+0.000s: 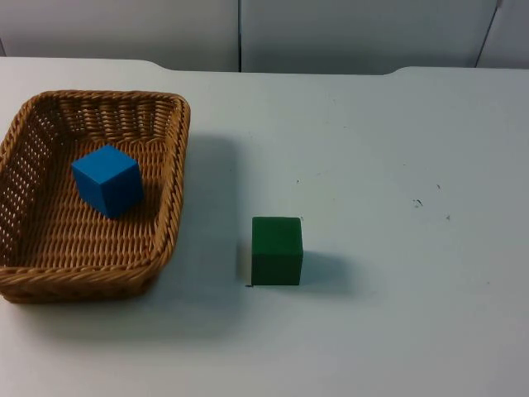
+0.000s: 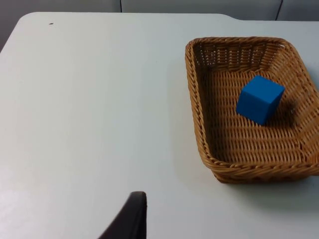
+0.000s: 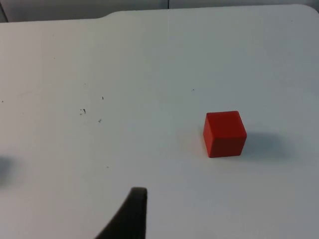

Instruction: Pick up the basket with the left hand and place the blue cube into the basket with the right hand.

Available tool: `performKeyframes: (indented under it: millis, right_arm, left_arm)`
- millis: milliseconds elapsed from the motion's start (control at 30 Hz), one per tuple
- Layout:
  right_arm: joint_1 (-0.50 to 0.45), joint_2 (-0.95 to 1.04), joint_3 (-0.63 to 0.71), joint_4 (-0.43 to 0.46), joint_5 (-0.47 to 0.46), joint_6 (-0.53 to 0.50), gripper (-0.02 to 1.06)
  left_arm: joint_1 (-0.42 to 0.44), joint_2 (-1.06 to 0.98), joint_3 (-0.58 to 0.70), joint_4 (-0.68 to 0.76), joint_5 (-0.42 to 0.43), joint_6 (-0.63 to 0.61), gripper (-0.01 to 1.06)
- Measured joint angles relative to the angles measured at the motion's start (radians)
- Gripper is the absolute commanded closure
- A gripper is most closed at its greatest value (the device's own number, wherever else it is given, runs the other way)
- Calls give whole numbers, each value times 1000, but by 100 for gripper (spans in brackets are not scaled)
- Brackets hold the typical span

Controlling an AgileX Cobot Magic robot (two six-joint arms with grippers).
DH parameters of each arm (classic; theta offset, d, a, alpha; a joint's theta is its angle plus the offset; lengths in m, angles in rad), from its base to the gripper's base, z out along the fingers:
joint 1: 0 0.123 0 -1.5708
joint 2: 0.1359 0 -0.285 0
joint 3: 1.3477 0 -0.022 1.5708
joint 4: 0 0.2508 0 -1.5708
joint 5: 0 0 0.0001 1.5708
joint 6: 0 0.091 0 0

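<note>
Top view: one basket [image 1: 169,165], one blue cube [image 1: 107,179] inside; one green cube [image 1: 277,251].

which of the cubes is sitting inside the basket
The blue cube: it sits tilted inside the wicker basket. The green cube and the red cube both rest on the bare white table.

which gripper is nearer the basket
Left. Its wrist view looks onto the basket holding the blue cube; the right one looks onto a red cube.
</note>
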Motion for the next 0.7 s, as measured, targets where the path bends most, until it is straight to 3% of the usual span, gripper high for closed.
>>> performKeyframes:
  millis: [700]
  right_arm:
    - [0, 0, 0, 0, 0, 0, 0]
  left_arm:
    - [-11, 0, 0, 0, 0, 0, 0]
